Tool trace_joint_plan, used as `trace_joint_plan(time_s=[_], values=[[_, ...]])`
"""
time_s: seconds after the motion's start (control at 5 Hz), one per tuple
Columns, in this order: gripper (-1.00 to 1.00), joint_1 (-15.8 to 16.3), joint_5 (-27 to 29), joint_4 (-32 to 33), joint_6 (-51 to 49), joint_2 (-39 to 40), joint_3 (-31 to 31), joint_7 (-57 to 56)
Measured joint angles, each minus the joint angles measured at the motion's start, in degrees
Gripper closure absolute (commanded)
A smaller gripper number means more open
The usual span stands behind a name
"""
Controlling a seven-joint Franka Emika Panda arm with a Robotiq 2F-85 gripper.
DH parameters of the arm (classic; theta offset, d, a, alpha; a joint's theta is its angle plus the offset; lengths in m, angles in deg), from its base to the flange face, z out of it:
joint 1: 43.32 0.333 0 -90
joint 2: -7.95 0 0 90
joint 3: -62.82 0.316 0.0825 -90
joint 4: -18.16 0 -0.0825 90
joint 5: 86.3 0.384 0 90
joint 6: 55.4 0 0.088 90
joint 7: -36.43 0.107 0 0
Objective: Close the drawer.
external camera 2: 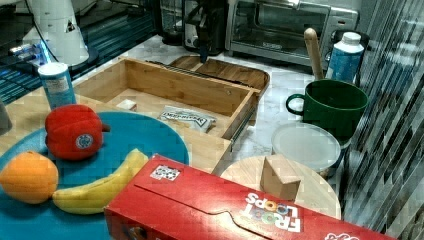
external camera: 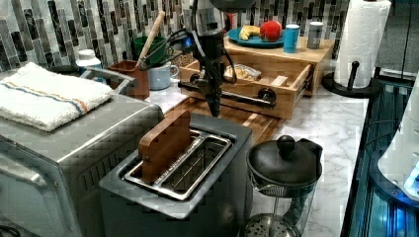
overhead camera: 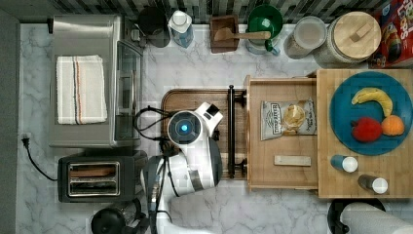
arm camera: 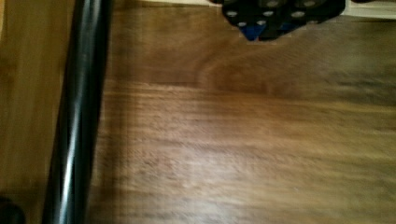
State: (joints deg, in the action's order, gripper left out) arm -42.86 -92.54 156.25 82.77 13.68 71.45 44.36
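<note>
Sitting pulled well out from under the light-wood top (overhead camera: pixel 399 187), the drawer (overhead camera: pixel 281 170) with its long black bar handle (overhead camera: pixel 231 130) facing the dark brown board (overhead camera: pixel 190 97). Looking rigid and fairly light, probably gliding on side rails, so likely needing only a steady, square push; carrying a crisp packet (overhead camera: pixel 288 119) and a small wooden block (overhead camera: pixel 292 160), light things unlikely to resist. Best pressing on the handle's middle or the front panel just behind it, avoiding a skewed shove. Hanging above the board, the gripper (external camera: pixel 214 109) pointing down just beside the handle, on the side away from the drawer box. Keeping its fingers closed.
</note>
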Motion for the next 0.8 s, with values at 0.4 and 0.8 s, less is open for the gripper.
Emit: trace_joint_plan(time_s=[0.4,0.8], values=[[1.00,-5.14,-4.38,2.01,3.47,0.35,-0.62,-7.41],[1.00,-9.18,-1.81,1.34,5.12,2.06,-1.84,-14.86]])
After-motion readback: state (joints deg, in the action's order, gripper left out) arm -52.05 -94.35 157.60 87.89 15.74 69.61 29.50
